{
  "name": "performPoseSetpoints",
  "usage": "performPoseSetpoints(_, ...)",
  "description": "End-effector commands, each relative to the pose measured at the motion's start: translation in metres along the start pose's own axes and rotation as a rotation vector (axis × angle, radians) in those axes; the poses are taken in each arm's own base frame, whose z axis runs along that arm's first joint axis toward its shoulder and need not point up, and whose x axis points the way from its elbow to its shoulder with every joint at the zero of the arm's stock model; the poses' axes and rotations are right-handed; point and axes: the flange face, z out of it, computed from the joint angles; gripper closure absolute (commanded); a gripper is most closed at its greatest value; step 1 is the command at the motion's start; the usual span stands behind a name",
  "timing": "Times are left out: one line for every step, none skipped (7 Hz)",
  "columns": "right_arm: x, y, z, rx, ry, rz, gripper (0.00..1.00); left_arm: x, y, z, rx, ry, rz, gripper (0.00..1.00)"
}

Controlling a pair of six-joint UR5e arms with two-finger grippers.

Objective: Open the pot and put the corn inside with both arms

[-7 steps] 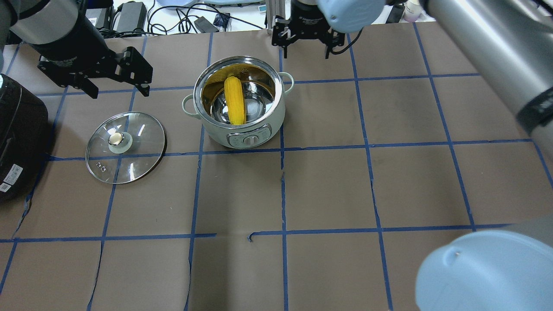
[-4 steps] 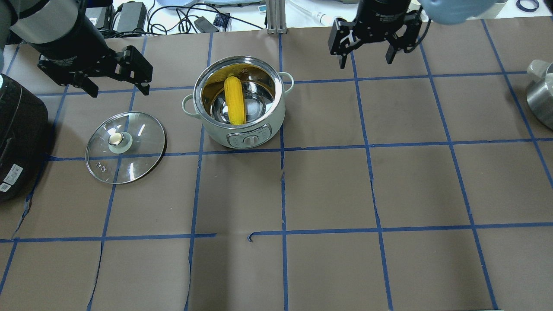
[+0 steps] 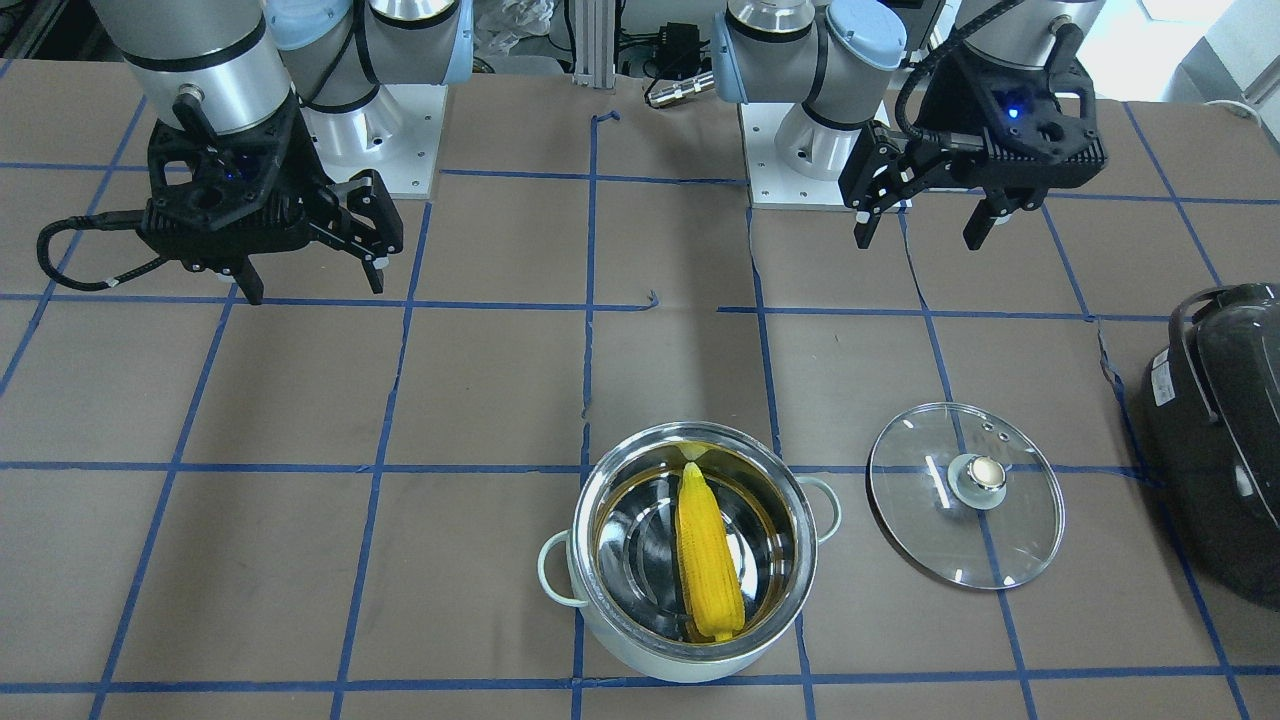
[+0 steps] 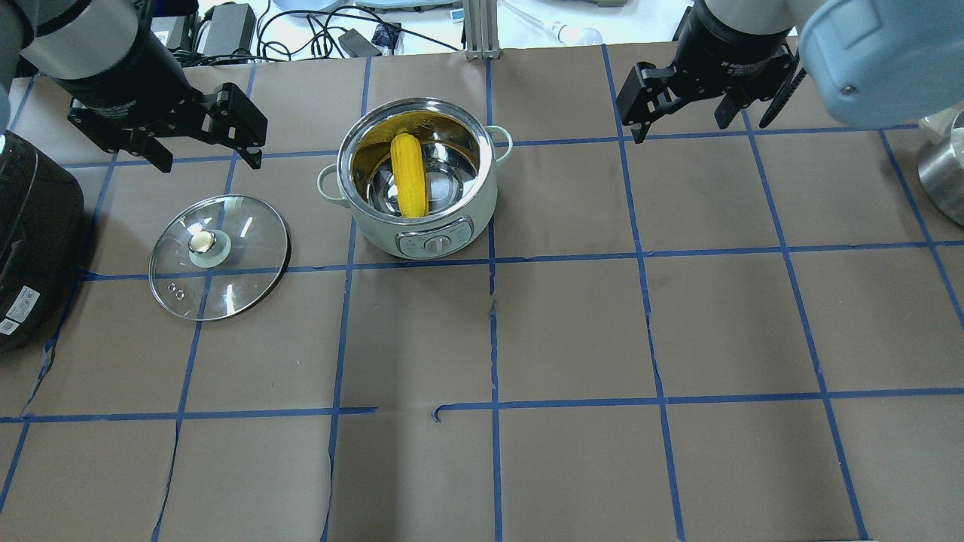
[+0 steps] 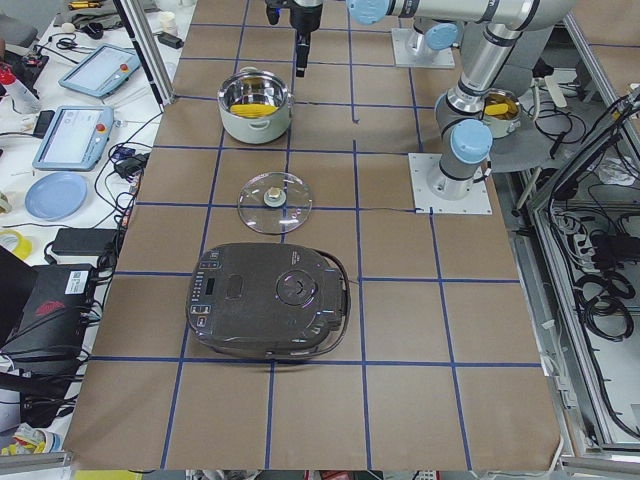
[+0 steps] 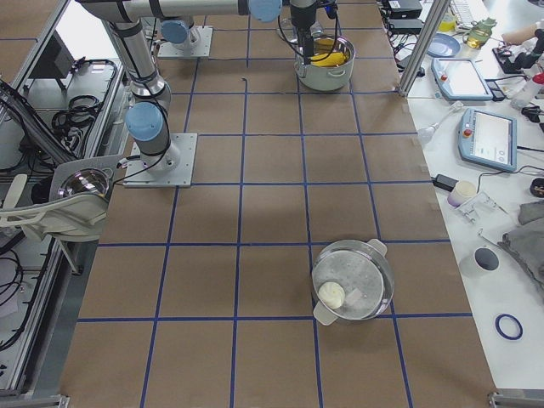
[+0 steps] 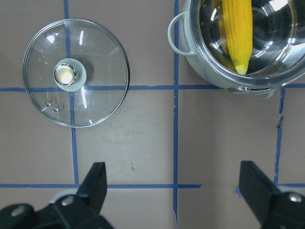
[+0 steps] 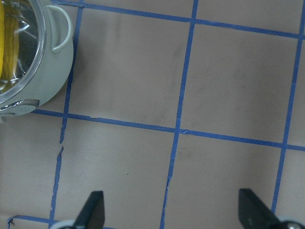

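The mint-green pot (image 4: 486, 199) stands open at the back middle of the table, low in the front view (image 3: 650, 668). The yellow corn (image 4: 410, 177) lies inside it, leaning on the steel wall (image 3: 706, 565). The glass lid (image 4: 241, 263) lies flat on the table to the pot's left, knob up (image 3: 940, 520). My left gripper (image 4: 207, 158) hangs open and empty above and behind the lid. My right gripper (image 4: 700, 128) hangs open and empty to the right of the pot. The left wrist view shows the lid (image 7: 95, 86), the pot (image 7: 200, 67) and the corn (image 7: 238, 33).
A big dark grey appliance (image 4: 30, 226) sits at the table's left edge, close to the lid. A second steel pot (image 4: 945, 173) stands at the right edge. Cables and power bricks (image 4: 226, 26) lie beyond the far edge. Blue tape lines grid the brown table.
My right gripper has moved to the right, away from behind the pot, still open. My left gripper, the lid, the pot and the corn have stayed put.
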Motion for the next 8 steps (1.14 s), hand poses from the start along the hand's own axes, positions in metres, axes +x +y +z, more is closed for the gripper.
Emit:
performPoseSetpoints(0.0007, -0.0016, -0.0108, 0.02, -0.002, 0.001, 0.0, 0.0014, 0.0025, 0.0006, -0.002, 0.001, 0.001, 0.0)
performPoseSetpoints(0.001, -0.0017, -0.011, 0.021, 0.002, 0.001, 0.0, 0.0036, 0.0024, 0.0011, -0.002, 0.001, 0.001, 0.0)
performPoseSetpoints(0.0014, -0.0018, -0.0112, 0.023, 0.005, 0.001, 0.0, 0.0036, 0.0029, 0.0004, -0.001, 0.001, 0.001, 0.0)
performPoseSetpoints(0.0017, -0.0019, -0.0114, 0.024, 0.008, 0.001, 0.0, 0.0036, 0.0023, 0.001, -0.001, 0.001, 0.001, 0.0)
performPoseSetpoints(0.002, -0.0019, -0.0114, 0.023, 0.011, -0.004, 0.0, 0.0015, 0.0, -0.0007, 0.017, 0.001, -0.004, 0.0)
performPoseSetpoints(0.0018, -0.0026, -0.0108, 0.025, 0.008, -0.004, 0.0, 0.0058, 0.0007, -0.0019, 0.021, 0.002, 0.002, 0.0)
performPoseSetpoints(0.0018, -0.0028, -0.011, 0.027, 0.008, -0.004, 0.0, 0.0067, -0.0018, 0.0017, 0.016, 0.004, -0.001, 0.0)
performPoseSetpoints(0.0026, -0.0035, -0.0116, 0.033, 0.009, -0.001, 0.0, 0.0086, -0.0006, -0.0016, 0.024, 0.016, 0.004, 0.0)
